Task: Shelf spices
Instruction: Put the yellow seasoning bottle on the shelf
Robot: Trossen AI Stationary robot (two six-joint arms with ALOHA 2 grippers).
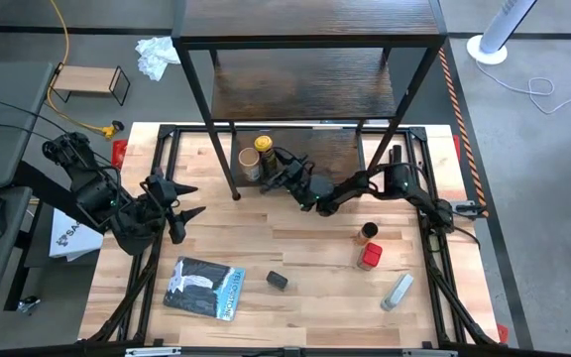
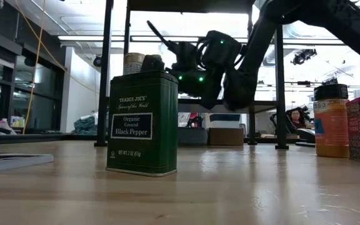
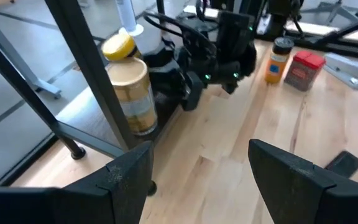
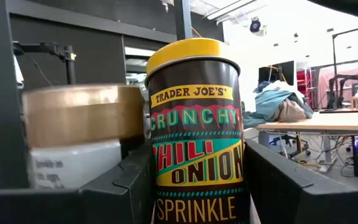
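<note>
Right now the right pincer (image 1: 278, 171) sits at the shelf's (image 1: 305, 84) front edge, fingers (image 4: 120, 186) either side of the yellow-lid jar (image 1: 264, 149), closed on it. Tan-lid jar (image 1: 250, 161) stands touching beside it, on the shelf's lower board. Left pincer (image 1: 188, 201) hovers open, holding nothing, over counter (image 1: 305, 268) left side. Brown jar (image 1: 368, 233) & red one (image 1: 369, 256) near right edge; black tin (image 1: 277, 281) mid-front, all w/ no gripper near.

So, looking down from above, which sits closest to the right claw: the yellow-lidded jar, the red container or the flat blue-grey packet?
From the right gripper, in the high view:
1. Yellow-lidded jar, between its fingers by the shelf leg.
2. Red container, toward the table's right side.
3. Flat blue-grey packet, front left, about as far; too close to rank.
</note>
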